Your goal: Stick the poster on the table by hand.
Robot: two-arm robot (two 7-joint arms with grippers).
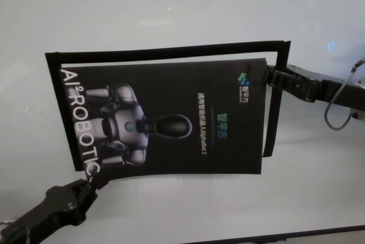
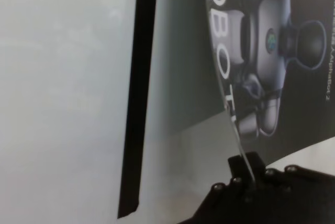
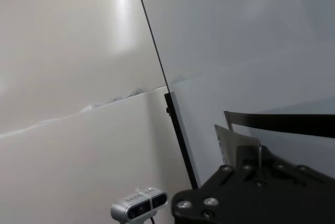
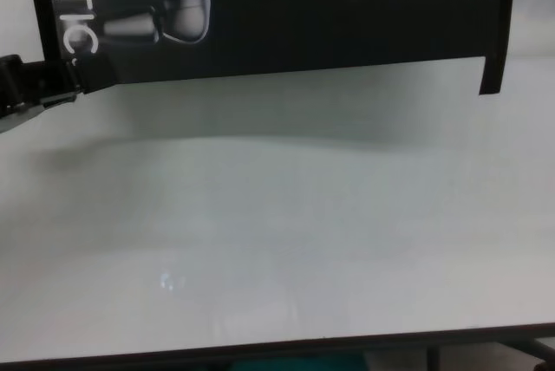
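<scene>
Left gripper (image 1: 91, 182) and right gripper (image 1: 268, 76) pinch opposite corners of the glossy black poster (image 1: 171, 120); robot picture, white letters

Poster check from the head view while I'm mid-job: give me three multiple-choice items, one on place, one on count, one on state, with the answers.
1. Where does the left gripper hold the poster?
A. its near-left corner
B. its far-right corner
C. its middle

2. How many grippers grip the poster?
A. none
B. one
C. two

3. How does the poster sit?
A. flat, stuck to the table
B. held above the table, casting a shadow
C. rolled into a tube

Answers:
1 A: the left gripper pinches the poster by the "ROBOTIC" end.
2 C: the right gripper clamps the opposite corner.
3 B: the chest view shows shadow on the table under its edge.
</scene>
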